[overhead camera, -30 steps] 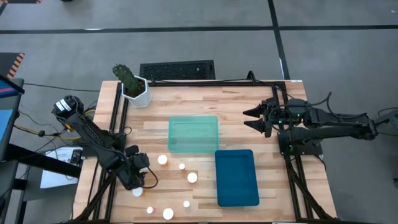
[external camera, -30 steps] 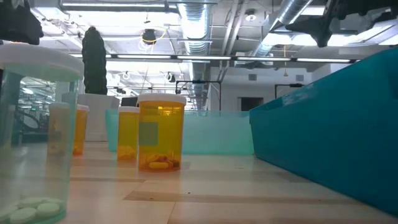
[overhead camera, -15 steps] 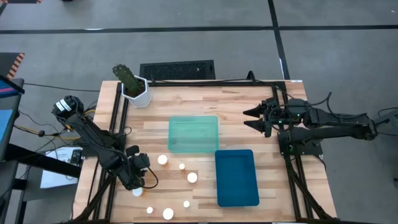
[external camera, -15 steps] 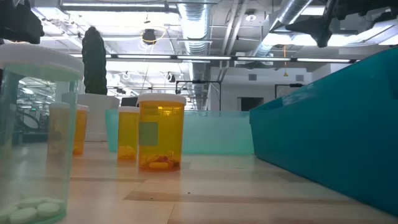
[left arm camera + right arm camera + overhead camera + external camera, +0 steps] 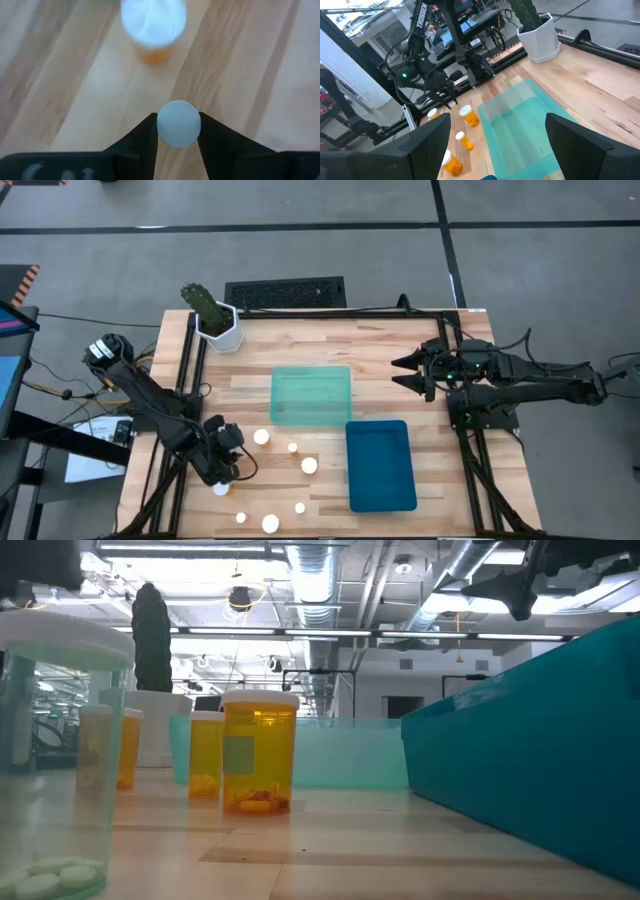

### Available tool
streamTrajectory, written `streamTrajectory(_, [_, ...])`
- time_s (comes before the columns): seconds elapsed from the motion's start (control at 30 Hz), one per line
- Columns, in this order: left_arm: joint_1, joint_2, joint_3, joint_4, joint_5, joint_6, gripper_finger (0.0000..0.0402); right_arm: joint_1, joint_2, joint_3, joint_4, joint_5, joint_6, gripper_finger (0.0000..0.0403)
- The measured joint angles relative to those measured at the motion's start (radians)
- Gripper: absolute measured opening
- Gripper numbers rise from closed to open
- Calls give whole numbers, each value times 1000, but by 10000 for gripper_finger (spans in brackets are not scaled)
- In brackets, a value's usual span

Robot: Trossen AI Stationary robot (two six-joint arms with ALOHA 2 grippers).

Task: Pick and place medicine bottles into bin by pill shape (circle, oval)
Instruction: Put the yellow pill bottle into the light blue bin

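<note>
Since a second ago the left gripper [image 5: 226,463] has shifted a little toward the table's middle, and the dark shape at the low view's upper left corner has changed; the bottles and trays lie as they did. Its fingers [image 5: 145,137] are clamped on a narrow bottle [image 5: 179,123], pressing the white cap from both sides, near the table's front left. Just beyond it stands a wider amber bottle [image 5: 154,27] with a white cap. Seven more caps dot the wood at front left, among them one [image 5: 261,437] near the pale green tray [image 5: 311,395]. Up close, an amber bottle [image 5: 258,752] shows oval pills at its bottom; a clear bottle [image 5: 55,755] holds round white ones. The blue tray [image 5: 380,465] lies just beside the green one. The right gripper [image 5: 405,371] hovers spread apart at the table's right rear.
</note>
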Motion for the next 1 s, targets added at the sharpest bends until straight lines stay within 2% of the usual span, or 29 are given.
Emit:
streamTrajectory(0.27, [166, -18, 241, -206, -85, 1, 113, 0, 0, 0, 5, 0, 0, 333])
streamTrajectory(0.4, [313, -19, 346, -239, -125, 130, 114, 0, 0, 0, 10, 0, 0, 333])
streamTrajectory(0.73, [738, 32, 373, -89, -14, 566, 114, 0, 0, 0, 8, 0, 0, 333])
streamTrajectory(0.9, [873, 141, 373, -13, 81, 737, 114, -2, 0, 0, 5, 0, -1, 333])
streamTrajectory(1.0, [918, 222, 372, 90, 147, 791, 114, -7, 0, 0, 7, 0, 0, 333])
